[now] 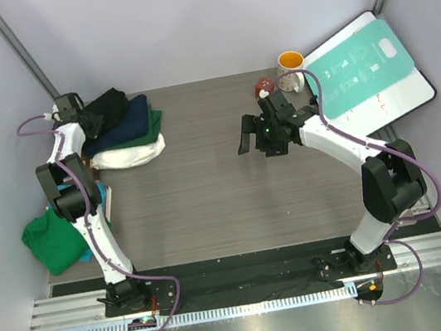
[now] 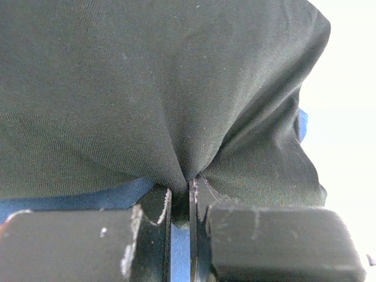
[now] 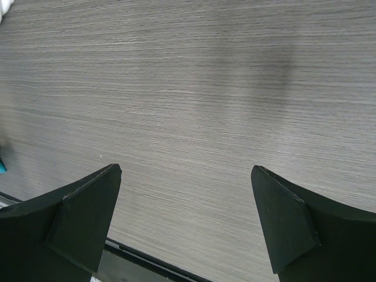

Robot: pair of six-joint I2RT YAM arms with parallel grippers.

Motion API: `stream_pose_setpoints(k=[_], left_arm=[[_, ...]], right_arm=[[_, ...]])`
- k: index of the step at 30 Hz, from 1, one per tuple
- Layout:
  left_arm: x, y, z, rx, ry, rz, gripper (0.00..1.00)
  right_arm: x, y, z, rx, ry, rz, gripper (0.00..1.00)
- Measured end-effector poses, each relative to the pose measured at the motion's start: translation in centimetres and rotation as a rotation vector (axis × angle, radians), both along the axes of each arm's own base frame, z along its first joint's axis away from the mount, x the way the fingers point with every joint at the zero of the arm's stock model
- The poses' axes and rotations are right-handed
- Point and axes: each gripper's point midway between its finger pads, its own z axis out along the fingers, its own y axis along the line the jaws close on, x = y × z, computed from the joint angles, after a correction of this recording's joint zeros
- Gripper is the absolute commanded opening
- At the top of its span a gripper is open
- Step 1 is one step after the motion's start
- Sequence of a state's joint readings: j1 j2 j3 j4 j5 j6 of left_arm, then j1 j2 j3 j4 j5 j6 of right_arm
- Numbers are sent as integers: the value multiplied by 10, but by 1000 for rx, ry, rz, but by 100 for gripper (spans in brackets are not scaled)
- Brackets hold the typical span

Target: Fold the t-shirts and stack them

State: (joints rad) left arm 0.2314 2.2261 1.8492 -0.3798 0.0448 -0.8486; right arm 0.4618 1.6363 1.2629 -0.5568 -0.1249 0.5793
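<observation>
The left tool [image 2: 181,197] is clamped on a fold of the black t-shirt [image 2: 147,88]. This t-shirt tops a pile at the far left of the bench [image 1: 208,193], over a navy t-shirt [image 1: 128,120], a green t-shirt [image 1: 150,129] and what looks like folded white cloth [image 1: 128,155]. The right tool [image 3: 185,170] hangs over the bench's middle, fingers wide apart, well away from the pile.

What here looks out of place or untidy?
A loose green t-shirt lies crumpled at the left edge of the table, seemingly hanging over it, apart from the stack in the far left corner. The teal-and-white board sits askew, jutting past the far right corner. The left pincer pinches the stack's black shirt.
</observation>
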Motion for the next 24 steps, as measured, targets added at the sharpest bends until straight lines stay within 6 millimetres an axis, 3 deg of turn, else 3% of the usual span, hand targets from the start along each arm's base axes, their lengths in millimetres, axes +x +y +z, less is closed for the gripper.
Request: stream_pose_setpoints(k=[4, 6, 9, 13, 15, 17, 19, 21, 22, 24], left_arm=[[-7, 0, 21, 27, -29, -8, 0], [-2, 2, 44, 35, -68, -7, 0], [16, 3, 95, 50, -177, -16, 0], [34, -7, 193, 52, -389, -69, 0], [30, -21, 239, 35, -488, -112, 0], [17, -38, 262, 0, -533, -154, 0], [-2, -63, 267, -47, -530, -197, 0], [-27, -101, 255, -86, -497, -270, 0], [-41, -126, 243, -103, -463, -316, 0], [-77, -205, 214, -146, -380, -498, 0]], right_arm=[[0, 7, 1, 17, -10, 9, 99], [-1, 9, -2, 26, -8, 13, 99], [-6, 8, -9, 26, 10, 17, 98], [-8, 7, -10, 25, 10, 17, 98], [-8, 5, -6, 24, -9, 10, 99], [-7, 3, 0, 21, -30, 1, 99], [-4, 0, 9, 23, -62, -13, 99], [1, -3, 13, 34, -77, -30, 99], [4, -3, 15, 48, -81, -39, 99], [11, -7, 16, 73, -77, -76, 99]])
